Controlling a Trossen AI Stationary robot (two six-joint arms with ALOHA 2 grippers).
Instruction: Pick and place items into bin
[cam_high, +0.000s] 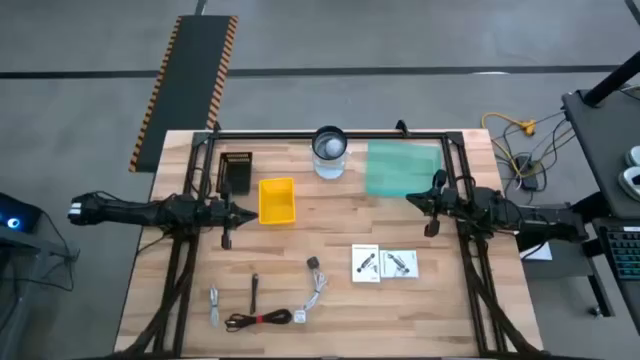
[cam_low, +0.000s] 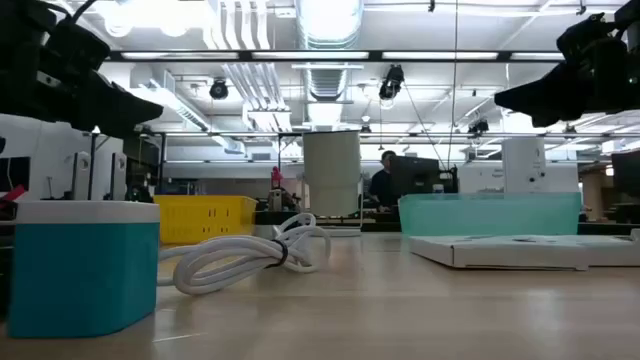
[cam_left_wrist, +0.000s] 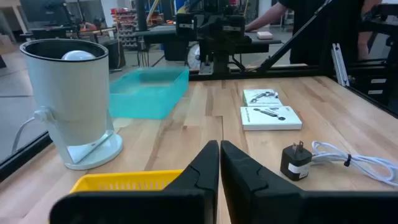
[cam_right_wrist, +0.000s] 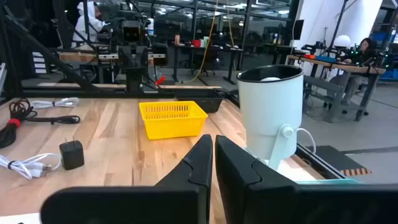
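Note:
The items lie on the near half of the wooden table: two white square cards (cam_high: 366, 262) (cam_high: 400, 263), a white cable with a black plug (cam_high: 316, 285), a thin grey cable (cam_high: 214, 303), a small black stick (cam_high: 254, 291) and a black cable coil with a red tie (cam_high: 260, 320). A yellow bin (cam_high: 277, 200) stands past them. My left gripper (cam_high: 232, 213) hangs shut above the table, just left of the bin. My right gripper (cam_high: 430, 200) hangs shut near a teal tray (cam_high: 404, 167). In the wrist views both finger pairs (cam_left_wrist: 219, 149) (cam_right_wrist: 213, 142) are closed and hold nothing.
A white cylindrical lamp (cam_high: 330, 150) stands at the far edge between the bin and the teal tray. A black box (cam_high: 236, 172) sits left of the bin. A teal and white block (cam_low: 80, 265) stands close to the low camera. Black frame rails (cam_high: 330, 133) border the table.

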